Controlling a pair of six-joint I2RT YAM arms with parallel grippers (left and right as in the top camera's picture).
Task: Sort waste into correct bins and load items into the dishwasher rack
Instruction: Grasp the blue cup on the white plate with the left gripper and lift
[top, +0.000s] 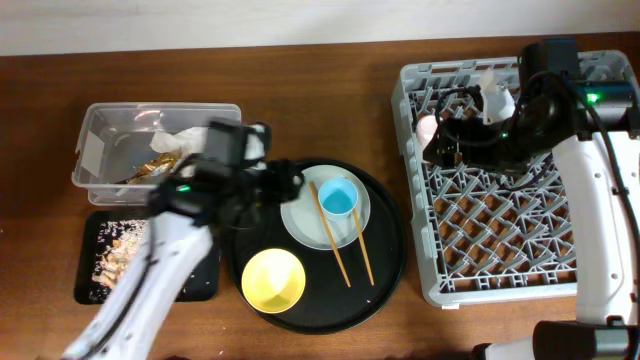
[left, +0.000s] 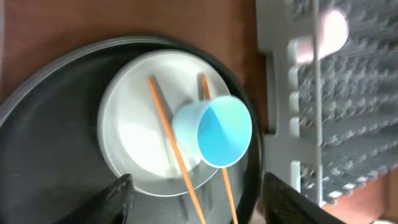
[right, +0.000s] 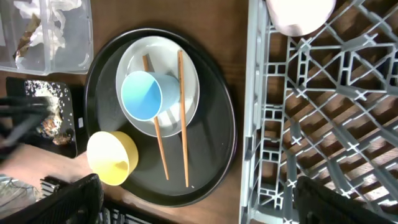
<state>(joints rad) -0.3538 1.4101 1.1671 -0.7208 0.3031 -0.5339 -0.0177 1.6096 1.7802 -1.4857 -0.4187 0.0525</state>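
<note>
Nearest to me on the bench (top: 300, 90) is the yellow bowl (top: 273, 280), upright at the near side of the big round black tray (top: 385, 250). Left of it is the shallow black tray (top: 88, 232) with the beige food scraps (top: 115, 255) lying in it. A little farther, on the round tray, is the pale plate (top: 300, 215). The light-blue cup (top: 338, 198) stands on it, on top of one of the two wooden chopsticks (top: 340, 255), which reach from the plate down onto the round tray. My left gripper (left: 198, 180) hangs over this plate with its fingers wide apart, and nothing is between them. Farther on the left side is the clear tub (top: 160, 108), holding crumpled white paper (top: 190, 140) and the shiny brown wrapper (top: 160, 165). On the right the grey dishwasher rack (top: 500, 250) runs from near to far. The pink cup (top: 427, 128) is inside it, at the far left part. My right gripper (right: 198, 183) is above that part of the rack, also spread wide and holding nothing
</note>
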